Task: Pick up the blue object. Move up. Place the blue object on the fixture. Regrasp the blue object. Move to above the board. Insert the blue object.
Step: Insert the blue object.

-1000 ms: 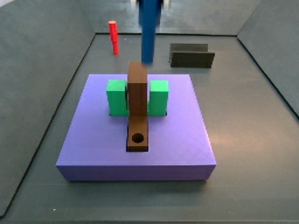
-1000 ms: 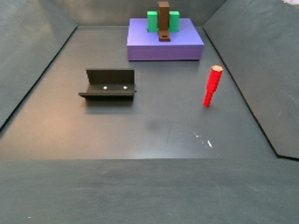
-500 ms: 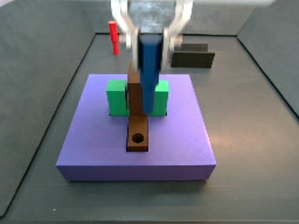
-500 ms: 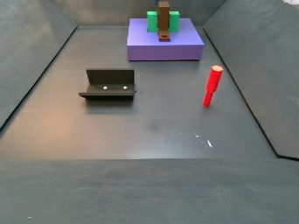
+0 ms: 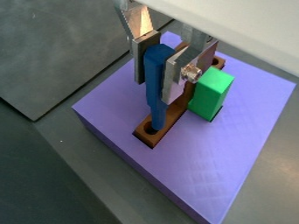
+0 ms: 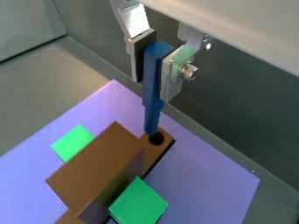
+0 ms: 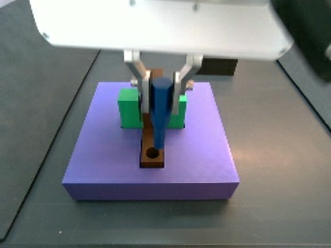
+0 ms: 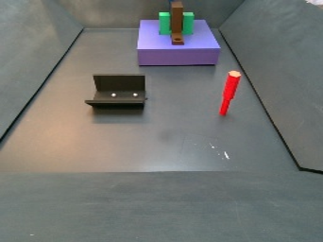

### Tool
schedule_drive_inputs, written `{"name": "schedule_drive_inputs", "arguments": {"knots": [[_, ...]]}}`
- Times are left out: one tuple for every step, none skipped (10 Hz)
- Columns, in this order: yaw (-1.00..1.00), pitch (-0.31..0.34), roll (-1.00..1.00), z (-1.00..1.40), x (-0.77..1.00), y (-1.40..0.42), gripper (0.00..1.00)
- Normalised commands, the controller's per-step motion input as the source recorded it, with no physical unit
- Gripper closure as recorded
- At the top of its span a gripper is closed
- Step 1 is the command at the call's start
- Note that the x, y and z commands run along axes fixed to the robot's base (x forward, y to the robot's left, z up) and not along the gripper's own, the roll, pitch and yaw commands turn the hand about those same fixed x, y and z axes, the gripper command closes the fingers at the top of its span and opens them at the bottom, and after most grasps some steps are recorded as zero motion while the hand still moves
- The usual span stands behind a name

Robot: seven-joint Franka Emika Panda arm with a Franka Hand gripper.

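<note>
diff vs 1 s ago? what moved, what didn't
The end effector has come down over the board, carrying the blue object clamped upright between its fingers. In both wrist views the peg's lower tip now sits at the round hole in the brown strip; how deep, I cannot tell. Unchanged: grip, fixture, red peg, green blocks.
</note>
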Motion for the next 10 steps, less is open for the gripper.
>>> {"name": "schedule_drive_inputs", "arguments": {"knots": [[0.0, 0.0, 0.0, -0.28, -0.06, 0.0, 1.0], [0.0, 0.0, 0.0, -0.22, -0.05, 0.0, 1.0], [0.0, 0.0, -0.03, -0.21, 0.0, -0.02, 1.0], [0.0, 0.0, -0.03, -0.23, -0.01, -0.02, 1.0], [0.0, 0.0, -0.03, -0.25, 0.0, -0.02, 1.0], [0.0, 0.0, -0.04, -0.23, -0.13, 0.0, 1.0], [0.0, 0.0, -0.06, -0.11, -0.26, -0.01, 1.0], [0.0, -0.013, -0.07, -0.05, -0.2, -0.03, 1.0], [0.0, -0.004, -0.06, -0.07, -0.1, -0.02, 1.0], [0.0, -0.004, -0.06, -0.09, 0.0, -0.03, 1.0]]}}
